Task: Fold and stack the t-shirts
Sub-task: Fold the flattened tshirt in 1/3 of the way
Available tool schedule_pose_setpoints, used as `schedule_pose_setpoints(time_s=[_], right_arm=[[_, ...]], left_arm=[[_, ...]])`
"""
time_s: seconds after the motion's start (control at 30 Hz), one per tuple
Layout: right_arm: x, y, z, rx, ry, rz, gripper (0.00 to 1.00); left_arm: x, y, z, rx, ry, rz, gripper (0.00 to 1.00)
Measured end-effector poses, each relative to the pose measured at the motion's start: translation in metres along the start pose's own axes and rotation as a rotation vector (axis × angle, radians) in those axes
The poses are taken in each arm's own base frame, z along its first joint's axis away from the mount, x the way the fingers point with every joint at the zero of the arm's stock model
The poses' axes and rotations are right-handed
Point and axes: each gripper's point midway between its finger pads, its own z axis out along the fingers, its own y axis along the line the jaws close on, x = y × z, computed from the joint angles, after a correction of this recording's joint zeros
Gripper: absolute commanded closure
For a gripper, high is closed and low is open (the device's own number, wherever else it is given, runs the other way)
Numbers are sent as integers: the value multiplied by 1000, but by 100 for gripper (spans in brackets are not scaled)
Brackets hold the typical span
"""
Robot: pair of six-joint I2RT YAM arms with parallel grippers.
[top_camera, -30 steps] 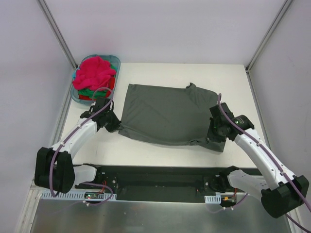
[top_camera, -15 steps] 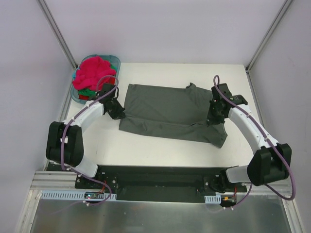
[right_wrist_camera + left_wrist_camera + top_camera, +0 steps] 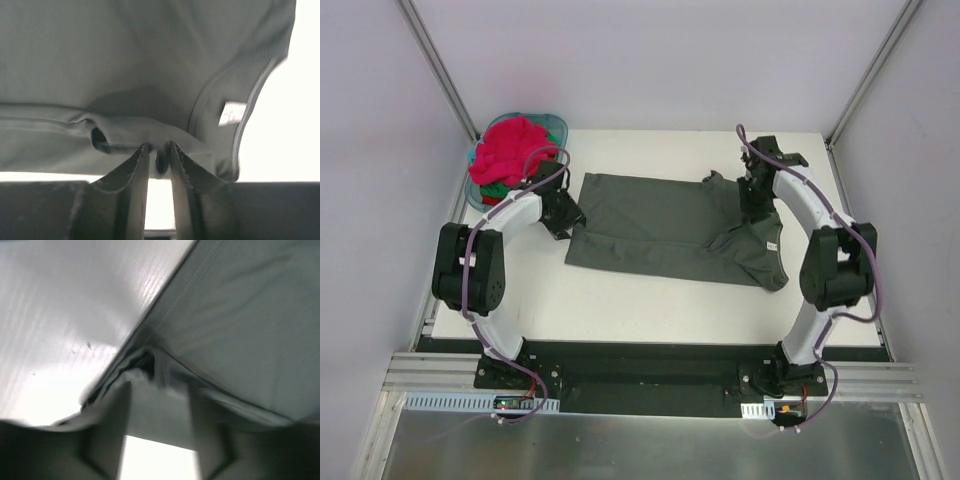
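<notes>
The dark charcoal t-shirt [image 3: 670, 225] lies folded over itself in a long band across the middle of the table [image 3: 650, 310]. My left gripper [image 3: 563, 212] sits at its left end. In the left wrist view this gripper [image 3: 157, 390] is open wide, and the shirt's [image 3: 250, 315] folded edge lies loose across its fingertips. My right gripper [image 3: 757, 195] is at the collar end. Its jaws [image 3: 157, 150] stand a little apart, with a fold of the shirt [image 3: 125, 50] still between the tips, beside the white neck label [image 3: 231, 114].
A teal basket [image 3: 558, 125] stands at the back left corner. It holds a heap of pink-red t-shirts [image 3: 513, 145] over green [image 3: 500, 187] and red cloth. Walls with metal posts close in the table on the left, right and far sides.
Both arms swung away from me, carrying the shirt's near edge over onto its far part. Both grippers, shut on the cloth before, have parted their fingers.
</notes>
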Motion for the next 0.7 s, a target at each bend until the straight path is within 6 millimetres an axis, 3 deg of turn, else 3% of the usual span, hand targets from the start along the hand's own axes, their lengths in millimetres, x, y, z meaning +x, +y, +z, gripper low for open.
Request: schedule_pose_setpoints(time_s=[0.03, 0.2, 0.27, 0.3, 0.37, 0.47, 0.57, 0.7], right_arm=[[-10, 1, 6, -4, 3, -37, 39], [-65, -1, 21, 29, -30, -120, 24], [-66, -3, 18, 44, -38, -116, 11], [-62, -4, 15, 43, -41, -107, 1], [-43, -6, 9, 37, -42, -83, 4], [10, -5, -4, -13, -27, -46, 4], [51, -2, -14, -73, -14, -14, 4], [73, 4, 1, -139, 34, 26, 3]], left_arm=[[-3, 0, 1, -2, -2, 5, 1], [-15, -4, -3, -8, -41, 18, 1], [-18, -4, -9, -7, -60, 21, 1], [-19, -5, -14, 0, -66, 24, 1], [-21, -9, -24, 23, -82, 34, 1], [-17, -23, -39, 92, -77, 66, 1], [3, -40, -41, 153, -30, 130, 1], [42, -55, -30, 205, 82, 218, 1]])
